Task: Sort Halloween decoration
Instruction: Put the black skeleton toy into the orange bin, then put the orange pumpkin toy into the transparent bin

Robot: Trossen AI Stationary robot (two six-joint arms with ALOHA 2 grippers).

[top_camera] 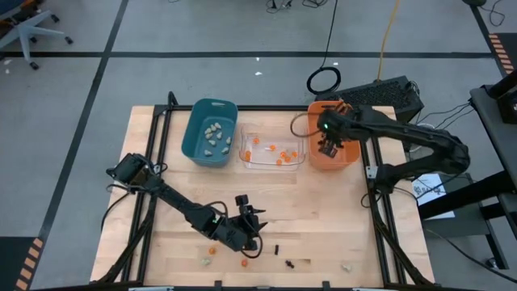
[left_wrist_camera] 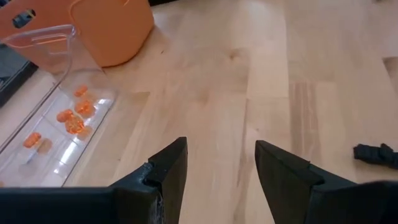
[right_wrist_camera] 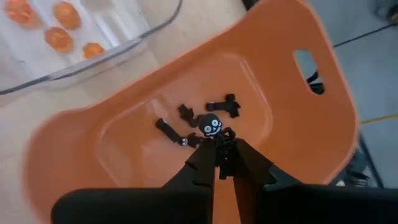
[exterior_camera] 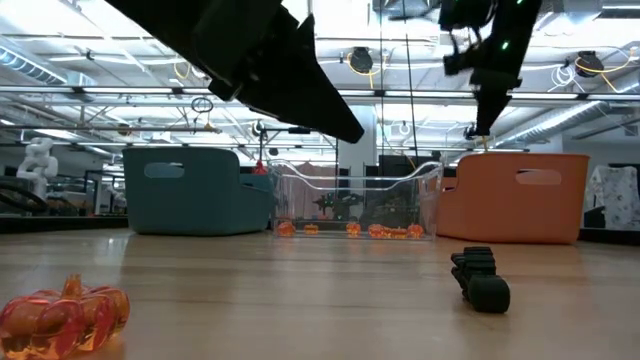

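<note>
Orange bin (right_wrist_camera: 292, 124) under the right gripper (right_wrist_camera: 222, 163), jaws together on a black skeleton (right_wrist_camera: 224, 148).
Left gripper (left_wrist_camera: 217, 168), jaws apart and empty, hovers well away from that bin.

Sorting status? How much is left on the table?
Done: beige lumps in teal bin, orange pieces in clear bin, skeletons in orange bin. In hand: right hand shut on a skeleton above it. Left: a few trinkets near the open left hand.
</note>
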